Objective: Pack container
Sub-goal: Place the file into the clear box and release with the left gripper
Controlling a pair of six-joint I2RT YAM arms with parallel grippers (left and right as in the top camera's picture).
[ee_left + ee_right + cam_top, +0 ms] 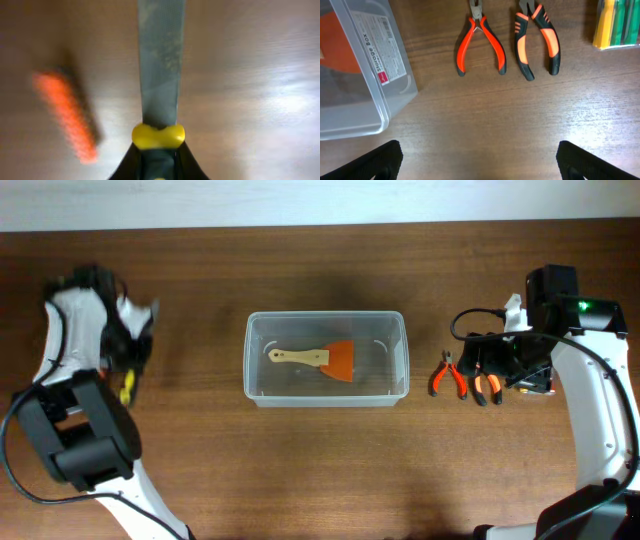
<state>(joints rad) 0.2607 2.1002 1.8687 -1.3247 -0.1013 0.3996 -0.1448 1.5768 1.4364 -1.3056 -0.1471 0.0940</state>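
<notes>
At the middle of the desk (pixel 200 470) we find the container (pixel 326 316); we judge it light, stiff, slick-walled, best taken by its rim. The left claw (pixel 158 152) is closed on a file (pixel 159 65); the right claw (pixel 477 150) stands wide open, empty.

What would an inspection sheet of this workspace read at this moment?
Surface: brown wooden table, no spills seen.
Job's things: container at centre, lid off, holding a scraper with an orange blade.
Clutter: red-handled pliers and orange-black pliers lie right of the container; yellow-green item at the frame edge; blurred orange object on the left.
Grippers: left tool appears shut on a file; right tool open over bare table.
Cables: black cable loops by the right arm.
Surroundings: pale strip beyond the far edge; nothing else seen.
</notes>
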